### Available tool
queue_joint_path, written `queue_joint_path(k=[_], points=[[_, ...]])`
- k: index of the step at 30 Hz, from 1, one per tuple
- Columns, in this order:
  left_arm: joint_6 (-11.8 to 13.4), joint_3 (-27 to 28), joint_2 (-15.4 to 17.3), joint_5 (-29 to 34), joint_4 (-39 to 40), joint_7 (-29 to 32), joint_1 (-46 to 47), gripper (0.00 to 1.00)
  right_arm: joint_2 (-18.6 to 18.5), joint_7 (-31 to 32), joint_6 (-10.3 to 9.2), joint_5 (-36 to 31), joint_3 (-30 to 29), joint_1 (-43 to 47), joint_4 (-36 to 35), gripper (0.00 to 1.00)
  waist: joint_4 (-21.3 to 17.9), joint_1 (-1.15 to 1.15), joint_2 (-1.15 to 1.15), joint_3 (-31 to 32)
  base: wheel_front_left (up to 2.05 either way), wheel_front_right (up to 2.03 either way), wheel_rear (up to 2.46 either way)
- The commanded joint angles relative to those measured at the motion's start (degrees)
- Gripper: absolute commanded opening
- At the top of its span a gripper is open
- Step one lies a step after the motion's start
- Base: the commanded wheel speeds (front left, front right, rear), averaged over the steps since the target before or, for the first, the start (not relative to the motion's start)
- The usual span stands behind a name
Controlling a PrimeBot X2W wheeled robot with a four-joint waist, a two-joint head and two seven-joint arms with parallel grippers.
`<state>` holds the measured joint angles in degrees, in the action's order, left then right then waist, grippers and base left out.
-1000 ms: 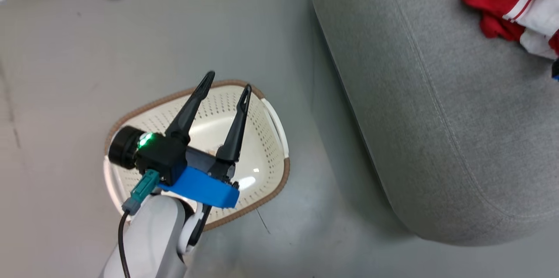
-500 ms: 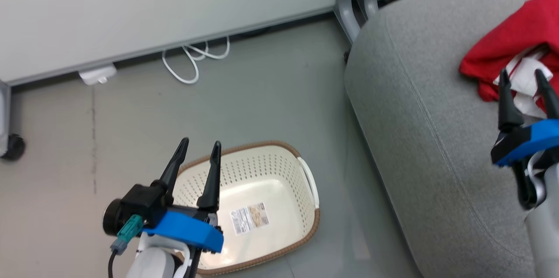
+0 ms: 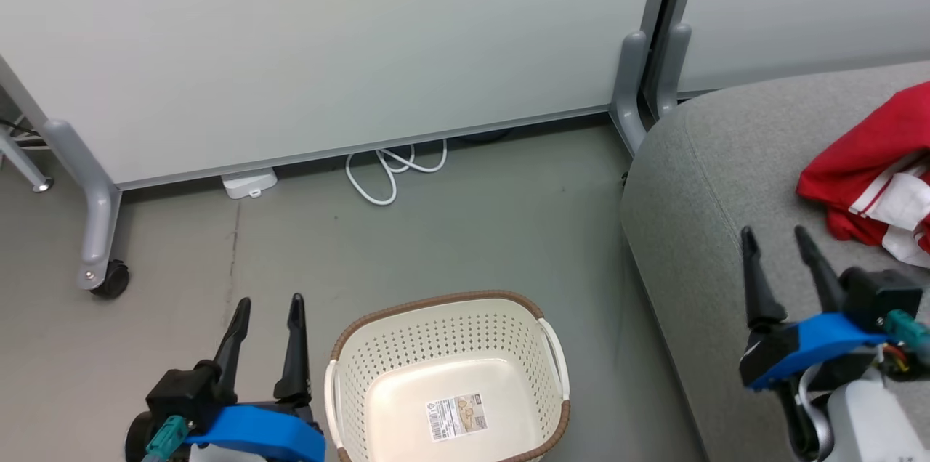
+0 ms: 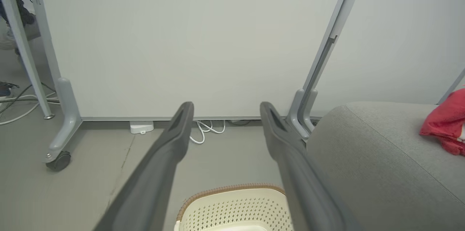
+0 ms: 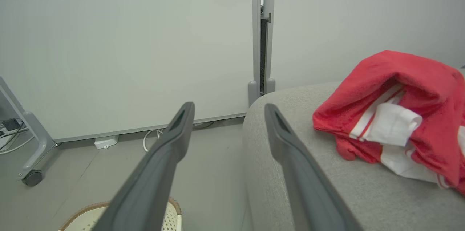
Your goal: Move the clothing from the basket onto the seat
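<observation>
The left fingers [image 3: 295,353] stand spread with nothing between them. A second ago they hung over the basket's hollow; now they rise just beside its left wall, over bare floor [image 3: 436,244]. The right fingers [image 3: 755,288], equally spread and empty, have come up over the near part of the seat [image 3: 697,229]. The head camera has also lifted, so the shift of the whole scene is its own. Right of the left fingers, the basket [image 3: 436,297] holds only the paper label [image 3: 456,415] on its bottom. Beyond the right fingers and to their right, apart from them, the clothing [image 3: 864,164] lies heaped on the seat; I cannot tell whether the heap is both garments. My judgement is that the transfer is done and the arms are drawing back to rest.
</observation>
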<state>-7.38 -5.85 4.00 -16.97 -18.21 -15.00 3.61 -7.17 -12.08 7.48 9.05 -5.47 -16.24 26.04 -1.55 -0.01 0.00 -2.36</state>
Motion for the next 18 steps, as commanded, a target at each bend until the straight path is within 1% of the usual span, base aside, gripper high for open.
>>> queue_joint_path(k=[1, 8, 18], points=[[-0.11, 1.2, -0.07, 0.36, -0.04, -0.27, -0.95, 1.0, 1.05, 0.76, 0.02, -0.4, 0.71, 2.34, -1.39, 1.0, 0.47, 0.01, 0.0, 0.62, 0.0, 0.0, 0.0], [-0.11, 3.3, -0.33, 0.75, -0.74, -0.27, -2.81, 1.0, 2.88, 1.67, 0.03, -0.64, 0.85, 6.31, -4.17, 1.0, 1.1, 0.01, 0.0, 1.98, 0.0, 0.0, 0.0], [-0.11, 4.59, -0.82, 1.31, -1.0, -0.27, -4.0, 1.0, 4.1, 2.99, 0.03, -0.94, 0.89, 8.96, -6.15, 1.0, 1.51, 0.01, 0.0, 3.13, 0.0, 0.0, 0.0]])
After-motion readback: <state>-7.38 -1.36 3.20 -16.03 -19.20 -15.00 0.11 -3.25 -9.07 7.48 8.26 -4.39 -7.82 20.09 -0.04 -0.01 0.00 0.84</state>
